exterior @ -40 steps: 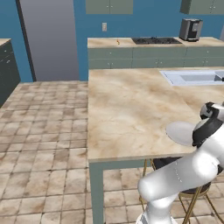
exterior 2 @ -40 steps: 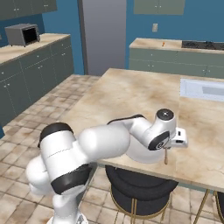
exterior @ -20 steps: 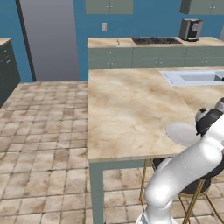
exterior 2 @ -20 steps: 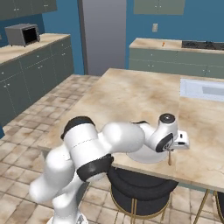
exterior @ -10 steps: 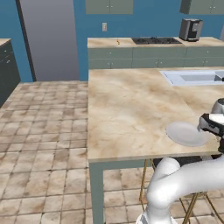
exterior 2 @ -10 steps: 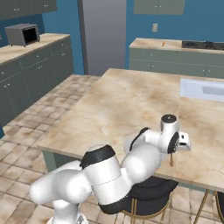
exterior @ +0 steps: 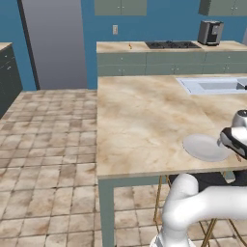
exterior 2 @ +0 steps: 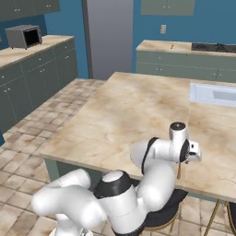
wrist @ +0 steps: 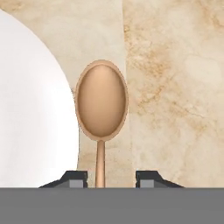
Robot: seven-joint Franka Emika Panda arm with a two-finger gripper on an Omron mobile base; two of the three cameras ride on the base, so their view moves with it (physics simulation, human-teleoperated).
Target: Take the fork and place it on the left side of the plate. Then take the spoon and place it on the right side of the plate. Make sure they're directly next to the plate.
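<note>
Spoon (wrist: pixel 101 105) seen from my hand camera: brown, with an oval bowl pointing away from me and a thin handle running down between my two finger tips. My gripper (wrist: pixel 108 177) is parted, each dark finger tip (wrist: pixel 73 178) standing clear of the handle with a visible gap on both sides, so I grip nothing. The spoon lies flat on the marbled beige counter (wrist: pixel 175 87), just beside the curved edge of the pale plate (wrist: pixel 30 113); whether bowl and rim touch I cannot tell.

Left base view: the plate (exterior: pixel 205 147) sits near the front edge of the island counter (exterior: pixel 140 116), and my hand hangs low at its far side, at the right border of the picture. A sink basin (exterior: pixel 212 86) is set into the counter farther back, well apart from the plate.

Right base view: my white arm curls over the front of the island and hides most of the plate; the spoon's handle (exterior 2: pixel 179 169) shows as a thin brown line directly under my hand. A stool (exterior 2: pixel 161 209) stands below the counter edge
</note>
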